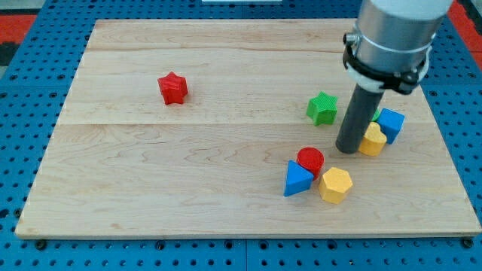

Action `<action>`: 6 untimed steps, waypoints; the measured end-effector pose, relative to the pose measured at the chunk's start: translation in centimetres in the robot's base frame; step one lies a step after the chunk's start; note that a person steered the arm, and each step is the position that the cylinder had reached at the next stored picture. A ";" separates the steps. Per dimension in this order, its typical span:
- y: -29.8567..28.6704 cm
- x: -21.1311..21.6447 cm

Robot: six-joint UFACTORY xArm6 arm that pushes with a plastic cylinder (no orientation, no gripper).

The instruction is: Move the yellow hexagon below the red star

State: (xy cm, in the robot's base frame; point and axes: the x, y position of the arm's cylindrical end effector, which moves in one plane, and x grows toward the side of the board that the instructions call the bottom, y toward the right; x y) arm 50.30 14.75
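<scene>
my tip [349, 149] beside yellow block [372, 140]

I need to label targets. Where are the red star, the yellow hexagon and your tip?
red star [172, 88], camera view, top face centre.
yellow hexagon [336, 184], camera view, top face centre.
my tip [348, 149], camera view, rod's very end, beside another yellow block.

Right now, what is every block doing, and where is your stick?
red star: alone, the view's left.
green star: left of my tip.
my tip: beside yellow block.
blue block: touching that yellow block.
red cylinder, blue pyramid, yellow hexagon: clustered together.
</scene>
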 end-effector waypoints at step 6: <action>-5.1 0.7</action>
State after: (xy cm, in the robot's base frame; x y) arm 50.98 9.66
